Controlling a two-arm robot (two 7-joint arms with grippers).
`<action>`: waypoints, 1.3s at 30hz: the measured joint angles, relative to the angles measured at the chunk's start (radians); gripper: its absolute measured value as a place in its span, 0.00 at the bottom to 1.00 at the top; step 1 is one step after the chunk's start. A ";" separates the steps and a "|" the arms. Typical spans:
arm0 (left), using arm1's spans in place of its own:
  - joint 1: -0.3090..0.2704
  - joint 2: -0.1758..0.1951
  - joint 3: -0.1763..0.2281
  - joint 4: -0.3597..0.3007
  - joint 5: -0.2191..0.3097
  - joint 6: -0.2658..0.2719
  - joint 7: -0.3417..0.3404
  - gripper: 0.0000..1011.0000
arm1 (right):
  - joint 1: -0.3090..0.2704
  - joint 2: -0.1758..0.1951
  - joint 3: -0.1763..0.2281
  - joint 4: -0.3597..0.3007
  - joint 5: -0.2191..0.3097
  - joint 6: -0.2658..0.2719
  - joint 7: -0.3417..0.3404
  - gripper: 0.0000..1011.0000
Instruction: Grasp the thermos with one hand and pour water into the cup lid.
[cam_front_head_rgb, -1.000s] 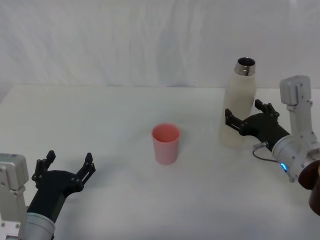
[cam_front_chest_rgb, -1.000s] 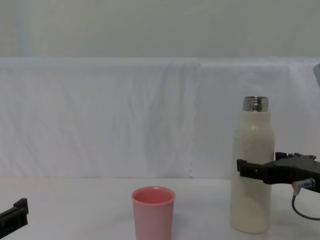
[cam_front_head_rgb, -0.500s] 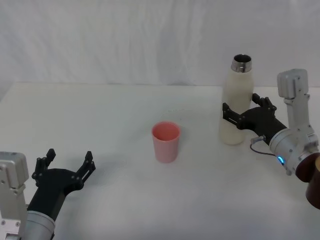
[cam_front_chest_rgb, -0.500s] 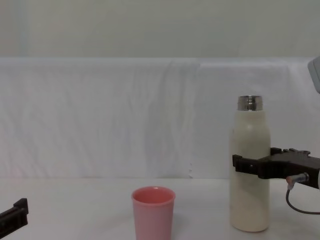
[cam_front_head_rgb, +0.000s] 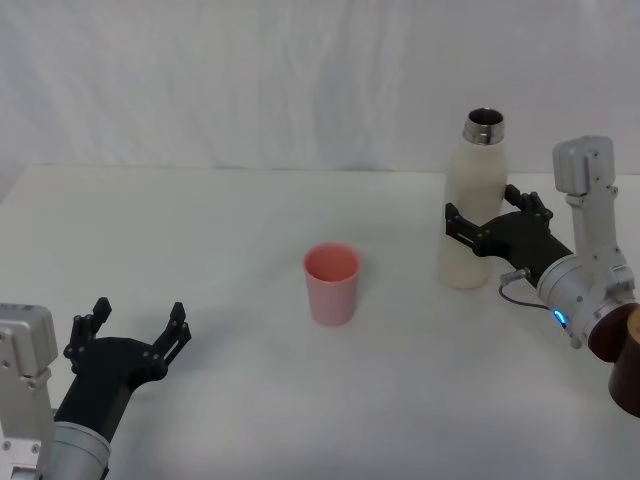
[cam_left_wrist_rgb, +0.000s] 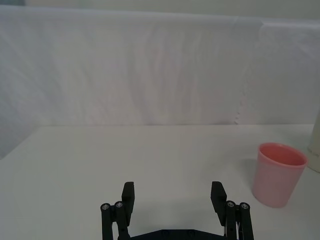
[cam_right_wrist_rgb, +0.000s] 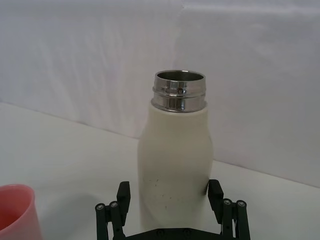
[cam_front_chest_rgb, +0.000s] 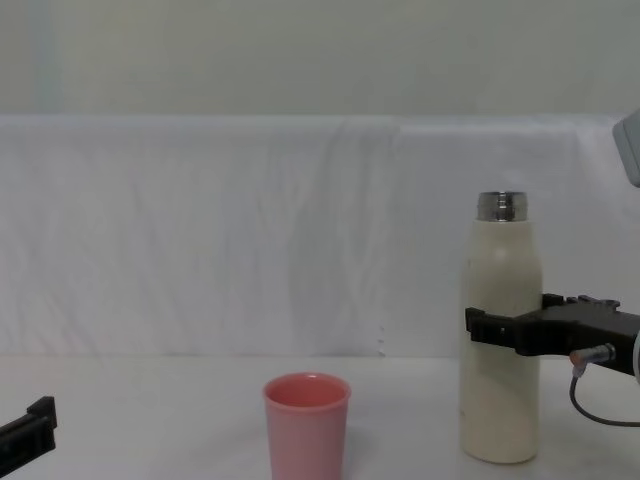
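Since a second ago, the tall cream-white thermos with a steel neck (cam_front_head_rgb: 474, 205) has gone from leaning to upright on the white bench (cam_front_head_rgb: 250, 220), right of the small pink plastic cup lid (cam_front_head_rgb: 331, 284). Right gripper (cam_front_head_rgb: 485, 222) is open around its mid-body, one finger on each side. Left gripper (cam_front_head_rgb: 130, 333) hovers open near the bench's front left, well apart from both.

Bare table (cam_front_head_rgb: 200, 250) lies open all around the cup (cam_front_head_rgb: 331, 285); only the bottle (cam_front_head_rgb: 472, 205) stands well to its right.
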 joint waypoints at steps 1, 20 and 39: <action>0.000 0.000 0.000 0.000 0.000 0.000 0.000 0.99 | 0.000 0.000 0.000 0.000 -0.001 0.000 -0.001 0.99; 0.000 0.000 0.000 0.000 0.000 0.000 0.000 0.99 | 0.028 -0.005 -0.004 0.032 -0.020 0.008 -0.004 0.99; 0.000 0.000 0.000 0.000 0.000 0.000 0.000 0.99 | 0.054 -0.015 -0.004 0.067 -0.034 0.012 -0.007 0.99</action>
